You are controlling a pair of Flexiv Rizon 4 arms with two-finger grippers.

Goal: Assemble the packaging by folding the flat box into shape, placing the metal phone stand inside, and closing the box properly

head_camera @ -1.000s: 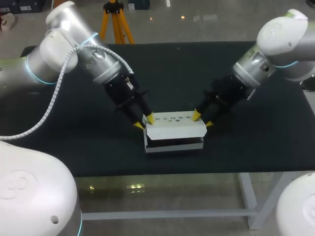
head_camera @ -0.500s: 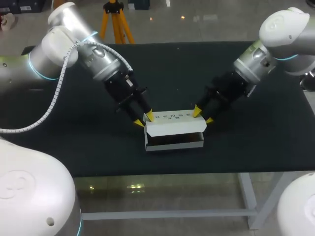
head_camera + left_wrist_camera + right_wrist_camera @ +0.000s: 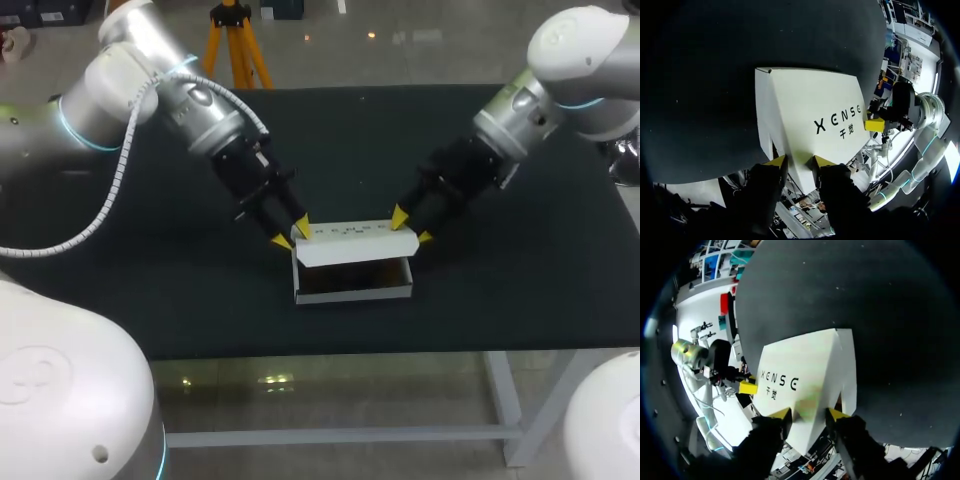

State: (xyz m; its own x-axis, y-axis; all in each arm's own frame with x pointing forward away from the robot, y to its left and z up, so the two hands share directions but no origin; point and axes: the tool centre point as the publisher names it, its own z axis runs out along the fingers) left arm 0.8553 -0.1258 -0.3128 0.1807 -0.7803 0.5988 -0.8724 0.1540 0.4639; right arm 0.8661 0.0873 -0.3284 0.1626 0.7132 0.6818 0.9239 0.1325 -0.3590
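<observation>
Black table (image 3: pixel 150 300), one white box (image 3: pixel 352 288) on it.
Box sits near the front edge, roughly mid-width, long side parallel to that edge. Its lid (image 3: pixel 350 243) is raised, dark interior showing.

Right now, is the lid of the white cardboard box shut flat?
No, the lid of the white cardboard box stands raised at its front, with the dark inside showing under it.
</observation>
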